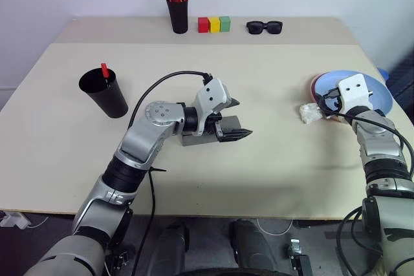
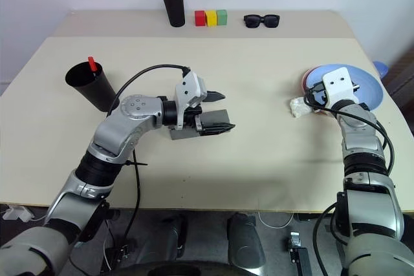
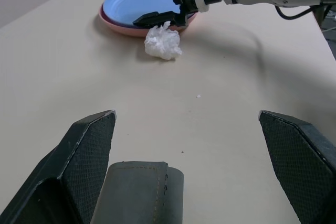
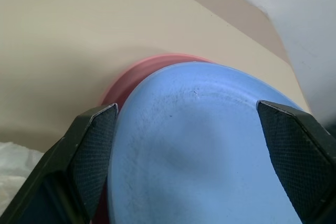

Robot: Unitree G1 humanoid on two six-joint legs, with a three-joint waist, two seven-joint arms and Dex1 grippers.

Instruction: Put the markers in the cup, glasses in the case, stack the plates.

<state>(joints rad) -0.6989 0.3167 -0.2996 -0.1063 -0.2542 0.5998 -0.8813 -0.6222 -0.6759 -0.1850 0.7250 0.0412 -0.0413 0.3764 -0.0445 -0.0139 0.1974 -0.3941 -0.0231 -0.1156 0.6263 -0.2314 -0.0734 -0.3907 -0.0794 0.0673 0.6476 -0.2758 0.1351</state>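
On table (image 1: 272,95): two stacked plates (image 1: 378,92), two cups (image 1: 105,94), one case (image 1: 197,137).

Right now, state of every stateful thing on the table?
blue plate: stacked on pink plate
marker: upright in cup
case: shut, by the left gripper, which is open
right gripper: open over the plates
sunglasses: folded at the table's far edge
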